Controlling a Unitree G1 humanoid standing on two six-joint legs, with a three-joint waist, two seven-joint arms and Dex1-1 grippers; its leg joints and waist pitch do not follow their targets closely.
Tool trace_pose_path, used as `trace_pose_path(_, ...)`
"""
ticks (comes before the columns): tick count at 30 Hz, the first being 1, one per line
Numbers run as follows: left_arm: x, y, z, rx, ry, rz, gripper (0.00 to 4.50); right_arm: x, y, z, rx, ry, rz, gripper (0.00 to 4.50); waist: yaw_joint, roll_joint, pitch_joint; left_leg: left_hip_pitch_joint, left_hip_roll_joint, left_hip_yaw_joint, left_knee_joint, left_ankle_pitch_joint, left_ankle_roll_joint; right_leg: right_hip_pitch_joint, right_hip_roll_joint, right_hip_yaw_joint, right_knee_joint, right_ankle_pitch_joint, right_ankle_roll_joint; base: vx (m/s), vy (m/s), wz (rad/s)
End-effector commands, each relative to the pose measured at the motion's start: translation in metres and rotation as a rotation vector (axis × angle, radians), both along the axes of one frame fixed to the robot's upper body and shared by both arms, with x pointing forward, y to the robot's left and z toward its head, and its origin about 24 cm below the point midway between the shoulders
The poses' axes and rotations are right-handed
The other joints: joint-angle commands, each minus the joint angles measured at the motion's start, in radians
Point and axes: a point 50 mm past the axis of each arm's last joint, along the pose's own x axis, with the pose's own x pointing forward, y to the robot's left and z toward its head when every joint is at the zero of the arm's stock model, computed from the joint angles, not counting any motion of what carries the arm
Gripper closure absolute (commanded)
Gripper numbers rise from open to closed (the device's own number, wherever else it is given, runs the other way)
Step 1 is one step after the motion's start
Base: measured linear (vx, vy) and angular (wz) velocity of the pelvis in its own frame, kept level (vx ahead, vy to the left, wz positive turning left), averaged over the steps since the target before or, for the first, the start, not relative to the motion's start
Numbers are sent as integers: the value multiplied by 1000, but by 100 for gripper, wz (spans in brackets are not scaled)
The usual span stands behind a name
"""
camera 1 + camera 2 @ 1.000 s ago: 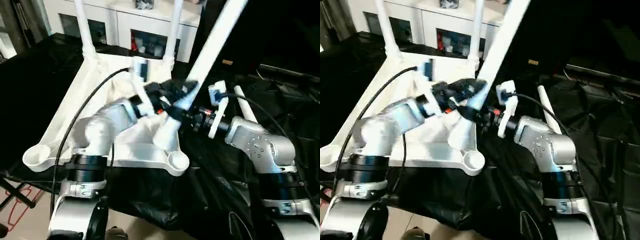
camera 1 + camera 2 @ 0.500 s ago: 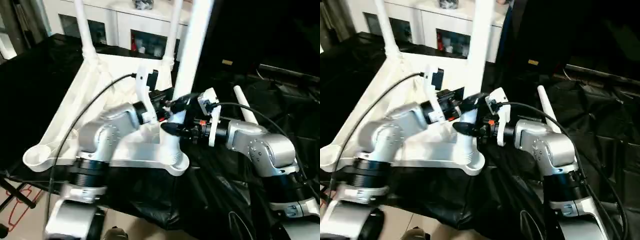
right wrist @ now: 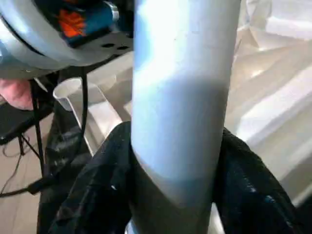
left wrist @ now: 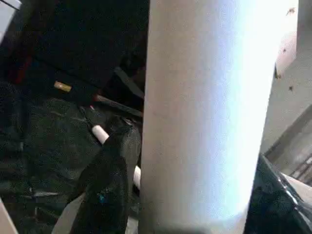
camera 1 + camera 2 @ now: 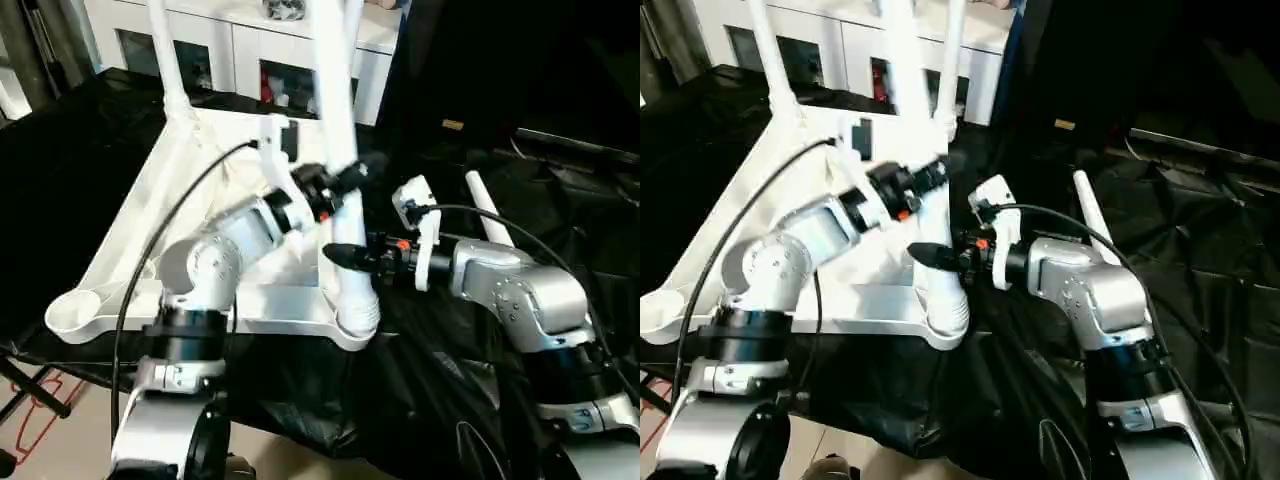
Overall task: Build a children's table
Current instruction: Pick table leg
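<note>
The children's table top (image 5: 200,165) lies upside down on black cloth, with two white legs (image 5: 165,60) standing in its far corners. A third white leg (image 5: 335,120) stands nearly upright with its base in the near right corner socket (image 5: 358,318). My left gripper (image 5: 352,178) is closing on this leg about halfway up, and its fingers (image 4: 109,185) lie on both sides of the leg (image 4: 204,112). My right gripper (image 5: 340,256) is shut on the same leg (image 3: 180,97) lower down, just above the socket. The near left socket (image 5: 72,312) holds nothing.
Another white leg (image 5: 482,210) lies loose on the black cloth (image 5: 420,380) behind my right forearm. A white cabinet with glass doors (image 5: 240,50) stands behind the table top. A red frame (image 5: 40,410) sits on the floor at the near left.
The held leg has swung from leaning right to nearly upright over the near right socket. My left gripper is closing on it higher up. My right gripper has kept its hold.
</note>
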Motion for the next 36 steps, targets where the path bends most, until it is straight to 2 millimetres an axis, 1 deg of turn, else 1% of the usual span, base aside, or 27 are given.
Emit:
trace_pose_path(1,4,3,6,-10,0,22,225,6,-1,14,50,-47,-9,199,-3,9,-77,10,11,-2,-62,-169,-34,59,-81,56,-80,-191,-97,0,0,0)
trace_pose_path(3,3,4,9,-25,-1,5,254,6,-1,16,71,-37,-4,168,-2,8,-77,12,12,-2,-62,-169,-36,59,-83,56,-80,-199,-94,0,0,0)
trace_pose_path(4,3,6,11,-37,-4,-11,254,6,-1,17,92,-30,10,168,-1,9,-77,12,12,-2,-63,-167,-36,58,-83,56,-80,-196,-96,0,0,0)
trace_pose_path(5,2,7,14,-49,-12,-36,261,6,-1,19,116,-19,26,154,-1,15,-77,12,12,-3,-63,-168,-36,58,-81,56,-77,-188,-99,0,0,0)
trace_pose_path(6,1,8,18,-60,-23,-57,266,5,-1,21,150,-5,42,149,-1,16,-77,14,11,-1,-62,-174,-35,56,-81,56,-79,-185,-104,0,0,0)
trace_pose_path(7,1,10,19,-66,-27,-66,267,5,-2,22,171,3,51,140,0,20,-77,15,12,-2,-62,-178,-34,56,-81,56,-79,-181,-108,0,0,0)
trace_pose_path(8,1,11,21,-71,-31,-71,268,5,-2,23,188,9,57,130,0,17,-77,14,12,-1,-62,-178,-34,57,-80,56,-78,-175,-111,0,0,0)
trace_pose_path(9,1,12,22,-78,-38,-87,269,5,-3,24,202,16,64,120,1,26,-77,15,12,-2,-63,-177,-36,57,-80,56,-78,-171,-113,0,0,0)
trace_pose_path(11,-5,12,29,-108,-92,-190,269,6,-7,25,228,47,69,112,-1,20,-77,14,10,-2,-63,-180,-38,59,-80,55,-81,-175,-113,0,0,0)
trace_pose_path(13,-12,10,36,-122,-148,-301,269,5,-11,24,255,97,87,105,-1,19,-78,13,9,-1,-62,-169,-40,59,-80,55,-79,-176,-118,0,0,0)
trace_pose_path(14,-13,9,37,-120,-157,-327,270,4,-11,24,271,127,99,101,-1,25,-79,15,10,-1,-62,-171,-38,59,-78,55,-78,-171,-125,0,0,0)
trace_pose_path(16,-13,8,37,-107,-158,-339,270,1,-10,21,257,145,130,99,-3,22,-78,14,12,-2,-63,-176,-41,60,-79,54,-76,-165,-126,0,0,0)
trace_pose_path(17,-13,7,37,-99,-161,-347,270,-2,-9,18,233,155,160,99,-1,26,-78,15,12,-2,-63,-177,-43,60,-79,55,-77,-165,-125,0,0,0)
trace_pose_path(18,-12,6,38,-97,-164,-350,270,-3,-8,16,224,160,170,99,0,23,-78,14,12,-1,-63,-177,-44,61,-79,55,-79,-166,-119,0,0,0)
trace_pose_path(19,-12,5,39,-99,-166,-355,270,-6,-7,14,210,171,187,99,1,26,-77,13,12,-2,-64,-178,-48,62,-81,55,-78,-175,-117,0,0,0)
trace_pose_path(20,-12,4,40,-107,-167,-356,270,-8,-5,10,190,183,202,117,2,31,-78,13,12,-3,-64,-181,-50,61,-81,55,-79,-180,-116,0,0,0)
trace_pose_path(21,-11,4,41,-115,-170,-362,270,-11,-1,6,159,198,219,128,1,26,-78,14,12,-2,-63,-185,-53,62,-81,55,-81,-183,-114,0,0,0)
trace_pose_path(23,-11,3,41,-115,-170,-365,270,-12,0,4,151,203,221,139,1,25,-79,12,11,-3,-62,-184,-53,63,-81,54,-81,-187,-112,0,0,0)
trace_pose_path(25,-10,4,40,-116,-167,-364,270,-12,0,4,149,209,217,166,1,21,-78,11,11,-3,-62,-176,-50,63,-81,55,-81,-196,-108,0,0,0)
trace_pose_path(27,-10,5,40,-124,-164,-360,270,-12,0,4,141,208,216,177,1,24,-77,12,11,-3,-62,-175,-49,61,-81,55,-81,-201,-106,0,0,0)
trace_pose_path(28,-10,5,40,-127,-163,-357,270,-12,0,4,136,206,215,185,1,21,-78,12,11,-3,-62,-174,-49,62,-81,54,-80,-202,-105,0,0,0)
trace_pose_path(29,-10,6,40,-129,-164,-356,270,-12,0,4,133,205,216,198,1,22,-78,11,12,-3,-62,-172,-50,62,-81,55,-80,-199,-106,0,0,0)
trace_pose_path(30,-10,7,41,-130,-165,-355,270,-11,0,4,130,203,217,210,2,17,-78,12,12,-3,-62,-170,-49,61,-81,55,-79,-201,-105,0,0,0)
trace_pose_path(31,-10,7,41,-130,-165,-354,270,-11,0,4,129,201,217,217,2,19,-78,12,12,-2,-62,-171,-49,61,-83,55,-80,-205,-104,0,0,0)
trace_pose_path(32,-10,9,41,-130,-166,-347,270,-10,1,4,128,194,211,222,1,15,-78,11,13,-2,-62,-170,-48,61,-83,55,-80,-205,-103,0,0,0)
trace_pose_path(35,-8,12,39,-122,-158,-323,270,-7,3,4,122,180,194,241,1,17,-78,11,12,-2,-62,-162,-49,60,-82,55,-78,-196,-105,0,0,0)
trace_pose_path(36,-6,12,37,-107,-149,-299,235,-6,4,4,119,174,184,243,0,18,-78,11,12,-2,-62,-161,-49,60,-82,55,-77,-193,-106,0,0,0)
